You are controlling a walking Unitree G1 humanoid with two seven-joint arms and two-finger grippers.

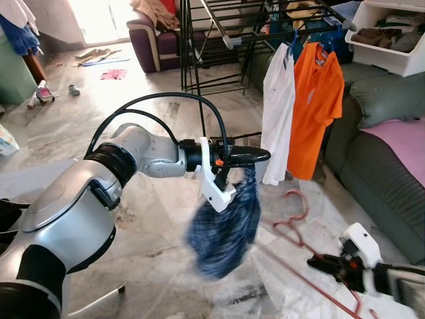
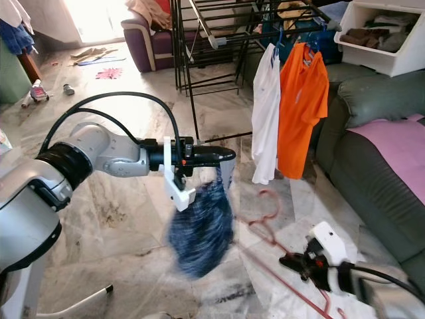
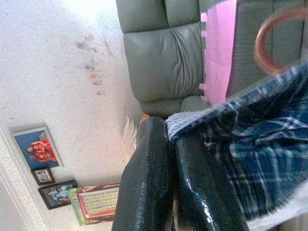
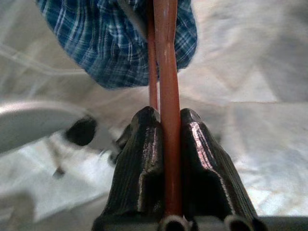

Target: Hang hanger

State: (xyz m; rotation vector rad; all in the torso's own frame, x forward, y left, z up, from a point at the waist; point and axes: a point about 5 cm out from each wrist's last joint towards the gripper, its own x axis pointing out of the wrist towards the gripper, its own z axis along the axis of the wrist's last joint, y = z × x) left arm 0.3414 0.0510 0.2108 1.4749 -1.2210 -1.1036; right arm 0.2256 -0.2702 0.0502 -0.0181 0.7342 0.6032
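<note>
My left gripper (image 1: 257, 157) is stretched out at chest height, shut on the top of a blue plaid garment (image 1: 222, 229). The cloth hangs below it, bunched and blurred. In the left wrist view the fingers (image 3: 149, 178) pinch the plaid cloth's (image 3: 250, 159) edge. A red hanger (image 1: 290, 232) lies tilted low on the right, its hook (image 1: 302, 203) just beside the garment. Lower right, my right gripper (image 1: 320, 264) is shut on the hanger's thin bar (image 4: 169, 144); the right wrist view shows the bar running up in front of the plaid cloth (image 4: 110, 43).
A black drying rack (image 1: 219, 40) stands behind, with a white shirt (image 1: 279, 113) and an orange shirt (image 1: 317, 106) on hangers. A grey sofa (image 1: 385, 179) with pink cloth (image 1: 402, 143) lines the right. A white basket (image 1: 392, 33) sits above it. Marble floor lies below.
</note>
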